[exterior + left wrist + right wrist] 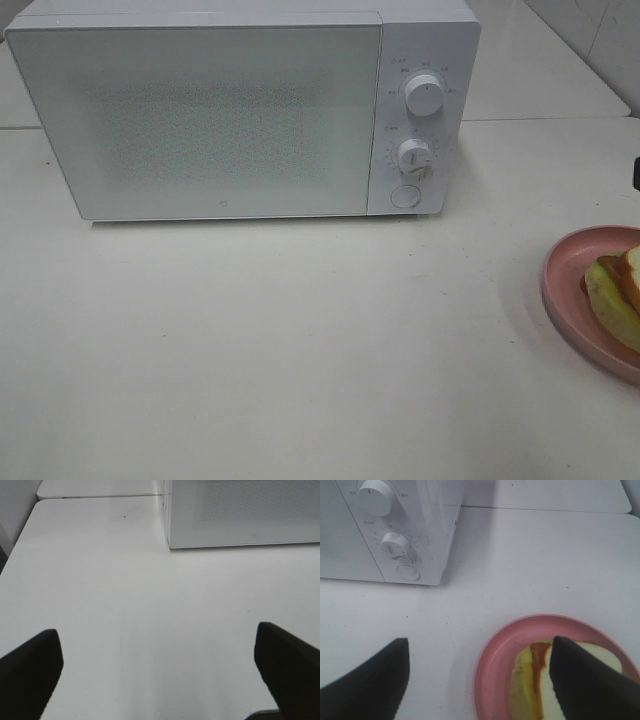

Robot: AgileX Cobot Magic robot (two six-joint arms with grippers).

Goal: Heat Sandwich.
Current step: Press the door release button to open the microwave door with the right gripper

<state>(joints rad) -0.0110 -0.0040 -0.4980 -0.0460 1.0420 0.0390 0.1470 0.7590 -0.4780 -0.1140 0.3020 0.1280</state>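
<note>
- A white microwave (220,120) is seen across the upper left and centre of the exterior high view, set on a white table (300,360). Its door (200,115) is shut.
- On the panel to the right of the door, an upper knob (425,95), a lower knob (414,156) and a round button (405,196) are arranged in a column.
- A round pink plate (562,290) is found at the right edge of that view, below the middle, cut off by the frame and well apart from the microwave.
- The sandwich (620,290) is laid on the plate. White bread with an orange-brown crust and a yellow-green filling can be made out, and a reddish-brown streak is shown in the right wrist view.
- The left gripper (157,647) is held over bare table near the microwave's front corner. Its jaws are spread fully apart and nothing is held.
- The right gripper (479,657) is held over the plate's left rim, with its jaws spread wide and nothing clasped between them.
- Part of the sandwich is covered in the right wrist view by one dark finger (585,680). Whether that finger is touching the bread cannot be told.
- Neither gripper is clearly seen in the exterior high view.
</note>
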